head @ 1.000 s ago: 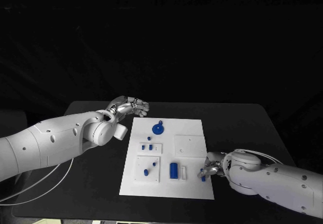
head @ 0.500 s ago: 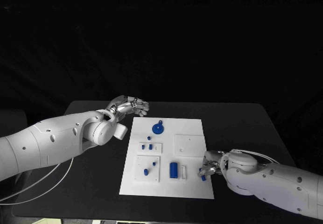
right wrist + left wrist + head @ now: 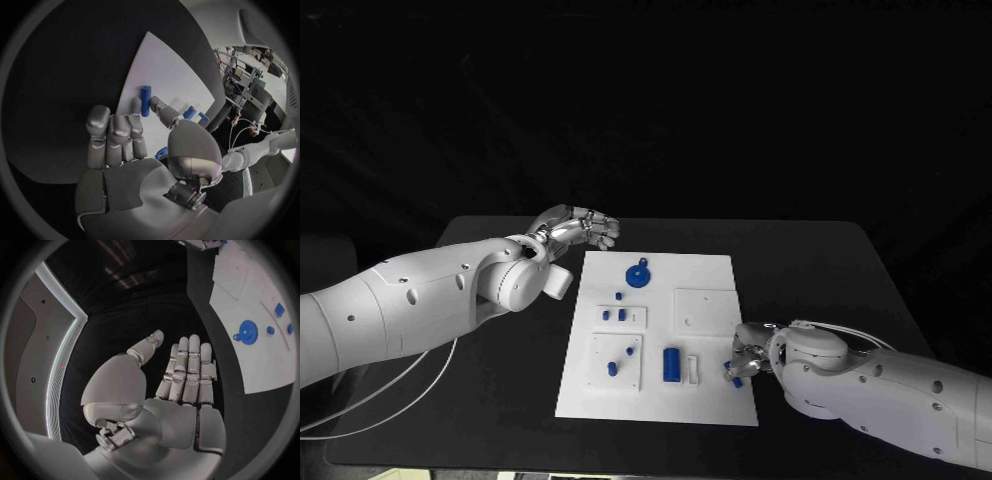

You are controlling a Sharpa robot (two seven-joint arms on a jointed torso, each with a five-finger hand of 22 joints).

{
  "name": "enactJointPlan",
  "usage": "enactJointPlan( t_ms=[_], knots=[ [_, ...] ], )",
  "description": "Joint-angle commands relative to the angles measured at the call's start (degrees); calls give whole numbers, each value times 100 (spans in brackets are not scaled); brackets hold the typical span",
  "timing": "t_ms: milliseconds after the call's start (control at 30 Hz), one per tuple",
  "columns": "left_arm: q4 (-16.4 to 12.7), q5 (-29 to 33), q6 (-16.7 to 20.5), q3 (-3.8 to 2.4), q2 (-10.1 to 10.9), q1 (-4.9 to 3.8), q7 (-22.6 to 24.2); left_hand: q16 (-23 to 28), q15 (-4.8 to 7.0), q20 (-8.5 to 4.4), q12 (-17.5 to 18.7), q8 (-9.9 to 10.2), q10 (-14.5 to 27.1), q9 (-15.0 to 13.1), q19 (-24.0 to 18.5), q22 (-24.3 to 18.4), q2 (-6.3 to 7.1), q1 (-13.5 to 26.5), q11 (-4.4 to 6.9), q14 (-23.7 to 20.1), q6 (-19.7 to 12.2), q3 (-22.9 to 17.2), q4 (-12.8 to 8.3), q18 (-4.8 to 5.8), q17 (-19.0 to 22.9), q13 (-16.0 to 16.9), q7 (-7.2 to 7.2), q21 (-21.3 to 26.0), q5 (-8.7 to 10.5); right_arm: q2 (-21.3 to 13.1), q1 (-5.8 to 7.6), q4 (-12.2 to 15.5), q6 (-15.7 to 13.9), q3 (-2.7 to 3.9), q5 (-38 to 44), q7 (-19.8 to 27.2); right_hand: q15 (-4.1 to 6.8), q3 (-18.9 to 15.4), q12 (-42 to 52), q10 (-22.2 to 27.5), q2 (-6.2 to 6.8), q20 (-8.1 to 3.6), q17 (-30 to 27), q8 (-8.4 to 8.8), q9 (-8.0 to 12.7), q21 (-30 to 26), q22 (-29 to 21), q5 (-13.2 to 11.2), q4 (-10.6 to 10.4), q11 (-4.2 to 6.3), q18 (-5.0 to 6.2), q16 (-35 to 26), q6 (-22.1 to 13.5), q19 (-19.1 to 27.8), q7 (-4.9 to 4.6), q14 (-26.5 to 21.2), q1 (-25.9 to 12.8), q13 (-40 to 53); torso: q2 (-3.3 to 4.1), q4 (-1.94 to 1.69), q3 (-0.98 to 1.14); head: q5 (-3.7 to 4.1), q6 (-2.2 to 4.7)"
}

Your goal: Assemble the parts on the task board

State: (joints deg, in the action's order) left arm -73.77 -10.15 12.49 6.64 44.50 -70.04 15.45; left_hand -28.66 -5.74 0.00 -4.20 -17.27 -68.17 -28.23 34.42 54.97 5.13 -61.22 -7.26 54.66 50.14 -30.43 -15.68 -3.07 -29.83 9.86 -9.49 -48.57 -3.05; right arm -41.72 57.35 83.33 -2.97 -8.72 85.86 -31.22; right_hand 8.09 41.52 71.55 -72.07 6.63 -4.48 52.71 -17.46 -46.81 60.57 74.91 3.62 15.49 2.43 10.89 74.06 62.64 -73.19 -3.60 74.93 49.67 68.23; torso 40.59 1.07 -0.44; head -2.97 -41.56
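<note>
Head view shows the right robot hand at the near right edge of the task board, pinching one small blue peg between thumb and a finger; its long axis looks roughly level with the board, and the board lies just left of this hand. The left robot hand is open, holding nothing, over the tabletop by the far left corner. I count about seven blue parts on the board, one of them a gear.

no readable text, labels or numbers, seemingly none anywhere
</note>
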Motion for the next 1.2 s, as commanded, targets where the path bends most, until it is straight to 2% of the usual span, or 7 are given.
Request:
enactJointPlan(
  t_ms=[33,233,367,533,867,1200],
  knots=[
    [-18,24,-81,-4,-11,-4,48,38,-5,10,-2,-35,22,5,-11,7,14,47,8,28,-42,-1,39,-34,-9,-7,9,17,13,17,-52,-24,81,-38,85,-50,5,44,-24,-48,-20,49,-8,75,1268,37,69,51,-2,-15,411,-19,-7,-2,-44,22,29,-3,1,2,-1,-4,-2],
    [-13,24,-77,-4,-16,-4,54,40,-4,9,-2,-35,21,5,-10,8,14,46,8,30,-42,-2,38,-34,-13,-7,9,17,13,9,-50,92,-66,-34,-258,-33,6,77,-27,-61,-67,83,-14,84,1273,42,68,264,-43,-12,411,-21,21,-10,-41,27,-75,1,-1,0,4,-13,32],
    [-13,24,-72,-4,-14,-4,54,41,-4,9,-2,-36,21,6,-9,9,14,47,8,30,-42,-2,38,-34,-15,-7,9,17,13,-21,-35,131,-167,-12,-496,-13,6,67,-29,-63,-69,88,-16,90,1276,40,65,259,-83,-13,411,-22,27,-13,-42,28,-139,2,1,-3,4,-29,56],
    [-13,24,-59,-4,-11,-5,63,44,-4,9,-2,-37,21,6,-9,11,14,47,8,31,-42,-2,38,-35,-18,-7,9,17,13,-60,53,185,-328,58,-901,20,11,69,-1,-93,-85,86,-17,85,1275,41,63,287,-103,-7,411,-22,44,-20,-36,29,-167,33,1,2,2,-45,83],
    [-17,24,-53,-4,-8,-5,69,49,-3,8,-3,-38,19,6,-8,13,14,46,9,32,-42,-2,36,-35,-26,-7,9,18,13,-100,187,320,-567,134,-1228,51,20,58,12,-109,-105,80,-18,84,1273,42,61,323,-113,1,411,-22,58,-29,-29,28,-200,45,1,1,3,-49,92],
    [-21,24,-55,-4,-14,-5,68,54,-3,8,-3,-39,18,7,-8,15,15,46,10,32,-41,-2,34,-34,-32,-7,10,19,13,26,195,316,-617,142,-1686,98,26,43,8,-107,-113,73,-20,88,1275,40,58,338,-130,5,411,-25,60,-33,-26,26,-236,44,3,1,5,-39,90]
  ],
)
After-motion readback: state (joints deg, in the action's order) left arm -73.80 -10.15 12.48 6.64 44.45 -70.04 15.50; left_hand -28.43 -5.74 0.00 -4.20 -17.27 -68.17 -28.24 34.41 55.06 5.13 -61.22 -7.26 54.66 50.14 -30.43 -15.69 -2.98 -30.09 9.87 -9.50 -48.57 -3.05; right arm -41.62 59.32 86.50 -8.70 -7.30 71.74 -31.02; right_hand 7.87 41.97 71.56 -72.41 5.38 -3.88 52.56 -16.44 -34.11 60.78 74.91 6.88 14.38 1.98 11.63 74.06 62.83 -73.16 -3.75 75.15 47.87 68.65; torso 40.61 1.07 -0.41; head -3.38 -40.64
